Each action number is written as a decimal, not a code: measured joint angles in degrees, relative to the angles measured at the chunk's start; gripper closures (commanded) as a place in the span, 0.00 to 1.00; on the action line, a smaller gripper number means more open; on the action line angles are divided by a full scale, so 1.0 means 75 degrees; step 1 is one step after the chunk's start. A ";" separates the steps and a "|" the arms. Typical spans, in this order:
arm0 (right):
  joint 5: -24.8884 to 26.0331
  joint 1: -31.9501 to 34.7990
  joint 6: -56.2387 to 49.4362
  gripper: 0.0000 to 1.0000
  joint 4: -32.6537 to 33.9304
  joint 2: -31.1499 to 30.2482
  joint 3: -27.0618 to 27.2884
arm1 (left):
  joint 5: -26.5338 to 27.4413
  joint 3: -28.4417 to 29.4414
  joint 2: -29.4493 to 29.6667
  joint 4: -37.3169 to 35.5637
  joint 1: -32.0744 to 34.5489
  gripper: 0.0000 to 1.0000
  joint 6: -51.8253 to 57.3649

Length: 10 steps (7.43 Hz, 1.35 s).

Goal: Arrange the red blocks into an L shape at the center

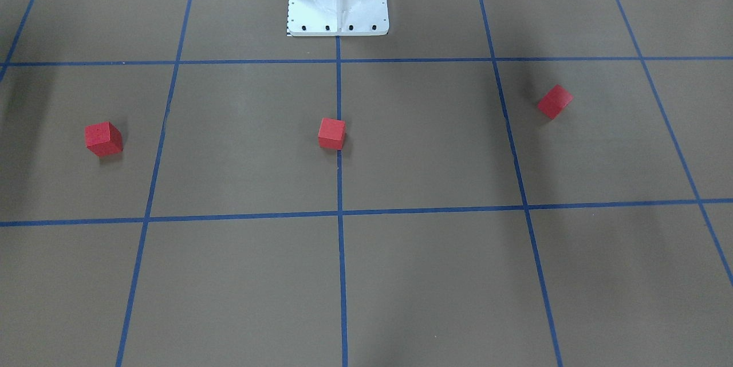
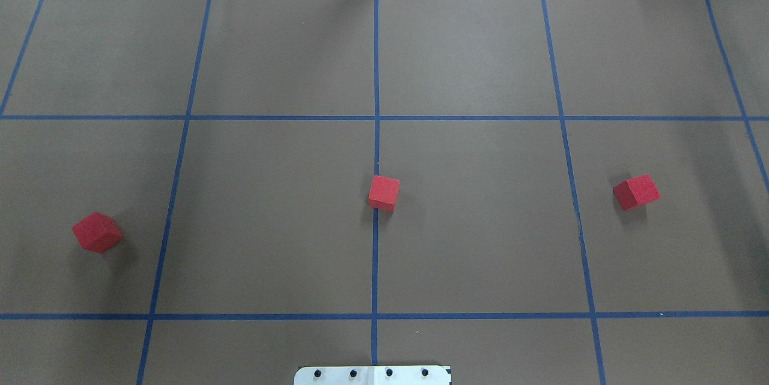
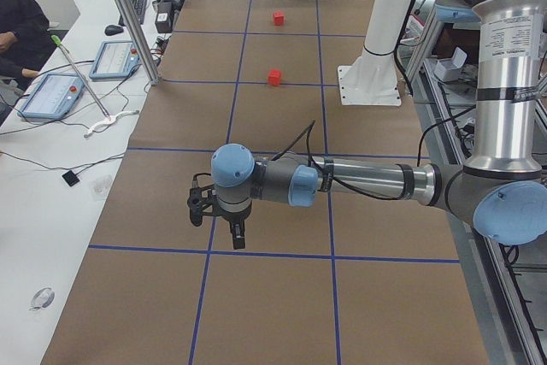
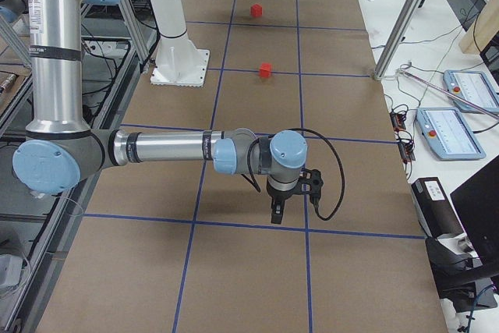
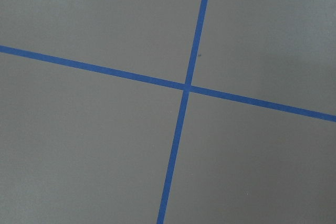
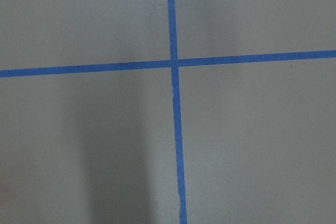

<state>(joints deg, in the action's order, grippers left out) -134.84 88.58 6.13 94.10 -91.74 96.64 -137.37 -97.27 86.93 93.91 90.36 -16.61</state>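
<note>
Three red blocks lie apart in one row on the brown paper. One [image 2: 384,193] [image 1: 331,133] sits on the middle blue tape line at the center [image 2: 375,253]. One [image 2: 97,232] [image 1: 555,101] lies far out on the robot's left. One [image 2: 636,191] [image 1: 103,139] lies far out on its right. My left gripper [image 3: 224,226] shows only in the exterior left view, and my right gripper [image 4: 292,204] in the exterior right view and just barely at the top edge of the left one. Both hang above the paper near the table ends. I cannot tell if they are open or shut. The wrist views show only paper and tape.
The white robot base [image 1: 338,0] stands at the table's near edge on the middle line. Operator tablets [image 3: 51,91] [image 4: 460,126] and cables lie on the side bench, beside metal frame posts [image 3: 128,14]. A person [image 3: 17,23] sits there.
</note>
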 measured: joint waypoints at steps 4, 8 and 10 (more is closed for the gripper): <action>0.0144 -0.0018 0.0006 0.01 0.0220 0.0049 0.0029 | -0.0014 -0.0037 -0.0258 0.0560 -0.0011 0.00 -0.0054; -0.0001 -0.0054 0.0021 0.01 0.0205 -0.0020 0.0369 | -0.0088 0.0034 -0.0346 0.0766 -0.0023 0.00 -0.0116; -0.0074 -0.0417 0.0278 0.02 0.0208 -0.0146 0.0813 | -0.0097 0.0077 -0.0351 0.0779 -0.0045 0.00 -0.0123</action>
<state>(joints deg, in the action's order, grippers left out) -135.39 85.46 8.22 95.66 -92.84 102.73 -138.09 -96.70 84.29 99.76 90.02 -17.53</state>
